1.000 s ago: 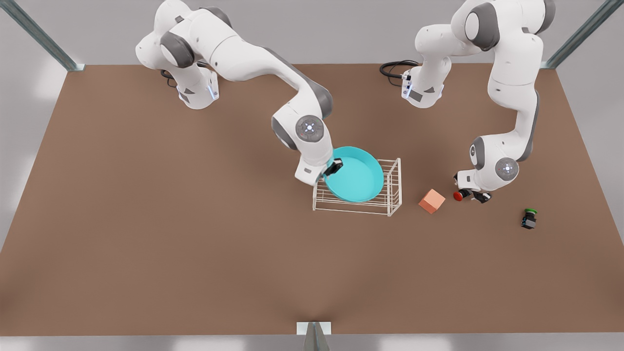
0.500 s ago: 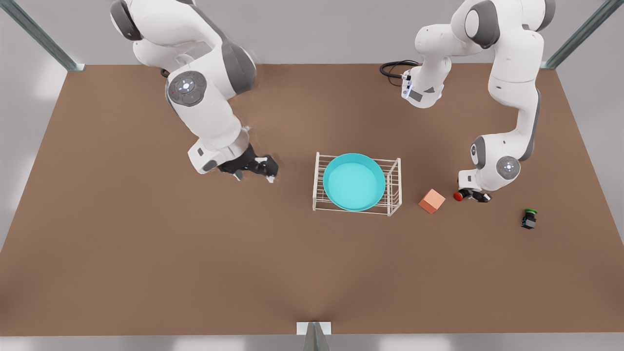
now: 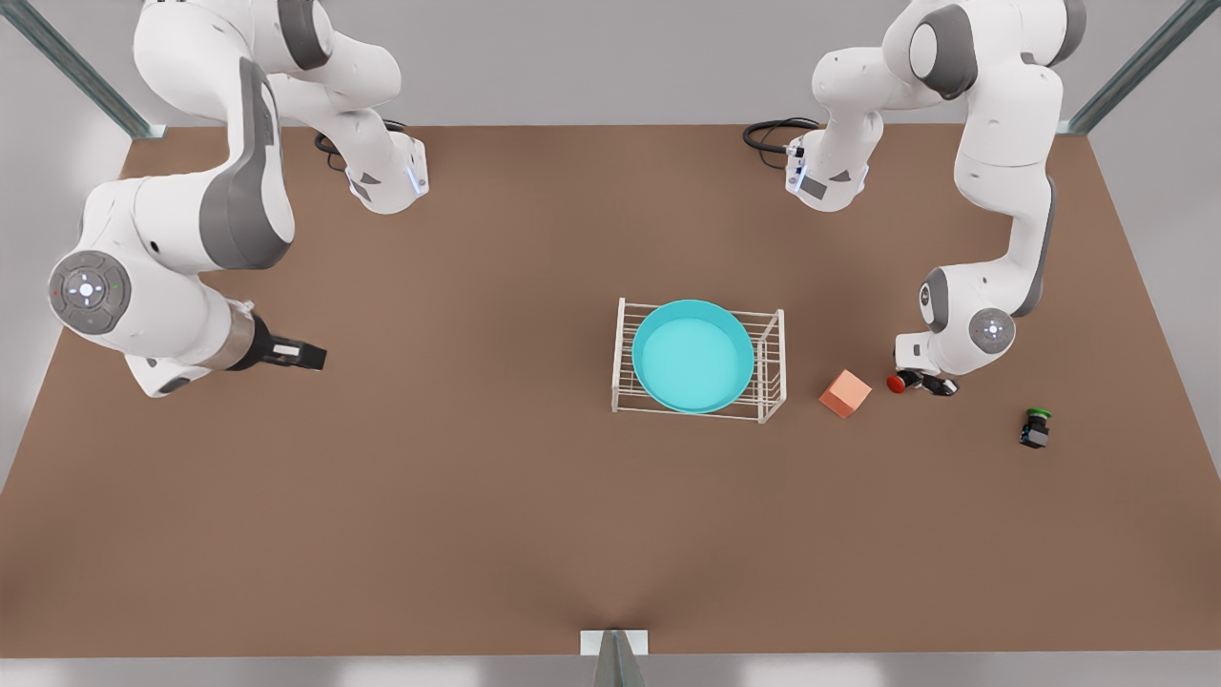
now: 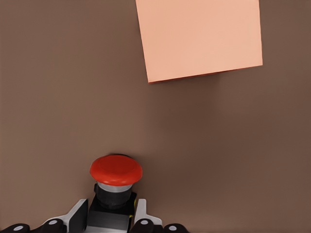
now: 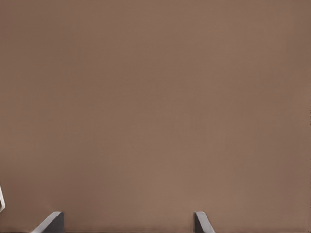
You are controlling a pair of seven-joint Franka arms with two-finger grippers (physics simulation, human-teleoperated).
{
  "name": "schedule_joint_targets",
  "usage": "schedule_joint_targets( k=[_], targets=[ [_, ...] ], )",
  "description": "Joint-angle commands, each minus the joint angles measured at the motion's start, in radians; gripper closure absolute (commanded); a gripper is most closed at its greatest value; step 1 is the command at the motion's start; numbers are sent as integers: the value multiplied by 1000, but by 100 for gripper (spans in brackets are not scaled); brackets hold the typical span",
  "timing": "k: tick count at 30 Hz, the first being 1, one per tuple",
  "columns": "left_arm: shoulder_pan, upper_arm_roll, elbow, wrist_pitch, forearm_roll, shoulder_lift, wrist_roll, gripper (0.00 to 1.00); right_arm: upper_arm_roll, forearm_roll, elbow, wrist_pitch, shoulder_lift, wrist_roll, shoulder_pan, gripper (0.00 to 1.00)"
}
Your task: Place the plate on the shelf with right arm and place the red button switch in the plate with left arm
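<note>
One bare brown tabletop [image 3: 477, 496] meets grey walls [image 3: 610, 57].

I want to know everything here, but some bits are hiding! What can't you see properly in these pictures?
- Red button switch: its black body's lower part is cut off by the left wrist view's edge, between the left gripper fingers.
- Shelf: most top bars are hidden under the plate in the front view.
- Right gripper: just the fingertips poke in; the picture's edge cuts off the remainder.
</note>
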Motion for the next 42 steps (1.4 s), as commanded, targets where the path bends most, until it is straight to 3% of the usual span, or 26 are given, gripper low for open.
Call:
schedule_joint_targets(
  k=[1, 15, 21, 24, 33, 42],
  targets=[
    [0, 0, 1, 3, -1, 0, 3, 48, -2, -25, 1, -25, 8, -317, -14, 0],
    [0, 3, 4, -55, -1, -63, 6, 50, -2, -27, 1, 1, 34, -317, -14, 0],
    [0, -2, 45, -239, -47, -157, 0, 50, -4, -30, 1, 4, 50, -317, -16, 0],
    [-9, -8, 152, -428, -94, -183, -8, 50, -5, -24, 3, 4, 48, -310, -17, 0],
    [-9, -186, 430, -838, -113, -212, -308, 50, -8, -22, 11, 3, 47, -320, -72, 0],
    [-9, -398, 567, -927, -198, -201, -709, 50, -7, -24, 11, 1, 47, -358, -82, 0]
  ],
)
